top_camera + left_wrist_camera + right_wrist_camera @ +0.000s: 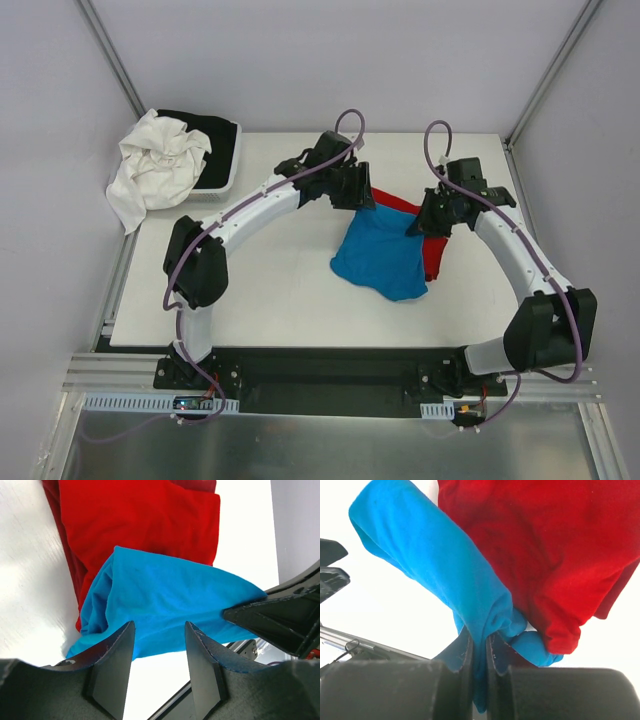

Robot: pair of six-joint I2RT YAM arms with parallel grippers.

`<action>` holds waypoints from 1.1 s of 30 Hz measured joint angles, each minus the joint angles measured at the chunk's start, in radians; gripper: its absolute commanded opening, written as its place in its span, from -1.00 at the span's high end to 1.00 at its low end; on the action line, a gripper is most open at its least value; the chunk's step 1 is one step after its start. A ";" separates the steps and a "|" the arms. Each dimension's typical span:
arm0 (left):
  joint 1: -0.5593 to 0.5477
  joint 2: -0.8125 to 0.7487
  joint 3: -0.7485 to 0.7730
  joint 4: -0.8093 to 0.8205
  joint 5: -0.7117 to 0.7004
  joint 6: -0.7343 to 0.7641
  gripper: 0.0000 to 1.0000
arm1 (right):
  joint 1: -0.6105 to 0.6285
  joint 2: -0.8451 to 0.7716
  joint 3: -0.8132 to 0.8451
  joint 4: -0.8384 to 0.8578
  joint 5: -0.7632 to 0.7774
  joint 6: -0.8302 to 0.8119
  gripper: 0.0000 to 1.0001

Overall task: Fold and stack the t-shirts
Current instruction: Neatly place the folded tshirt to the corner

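Observation:
The turquoise-blue t-shirt (380, 258) lies bunched in the middle right of the table, partly over the red t-shirt (400, 205), which lies folded beneath and behind it. My right gripper (420, 225) is shut on a pinched fold at the blue shirt's right edge (430, 550), just in front of the red shirt (555, 545). My left gripper (355, 195) hovers at the blue shirt's far left corner. In the left wrist view its fingers (159, 625) stand open with the blue shirt's edge and table between them. The blue cloth (165, 600) and red cloth (140, 525) lie just beyond the tips.
A white basket (225, 185) stands at the back left corner, holding a crumpled white cloth (160, 165) that spills over its rim and a black cloth (215, 135). The right arm's finger (270, 615) shows at the blue shirt's edge in the left wrist view.

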 measured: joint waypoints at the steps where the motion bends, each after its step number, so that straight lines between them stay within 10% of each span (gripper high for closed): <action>1: -0.002 0.000 0.001 0.000 0.000 0.000 0.11 | 0.000 -0.006 0.000 -0.005 0.002 0.002 0.98; 10: -0.027 0.000 0.001 -0.031 -0.002 0.003 0.01 | 0.000 -0.051 -0.001 -0.030 0.024 0.012 0.98; 14: -0.027 -0.001 -0.028 -0.028 -0.011 0.013 -0.52 | 0.000 -0.051 -0.016 -0.020 0.024 0.015 0.98; 19: -0.024 -0.001 -0.148 -0.044 -0.081 0.035 -0.71 | 0.000 -0.051 -0.035 -0.019 0.023 0.017 0.98; 33: -0.007 0.184 0.005 -0.050 0.024 0.066 -0.65 | 0.001 -0.051 -0.021 -0.027 0.022 0.021 0.98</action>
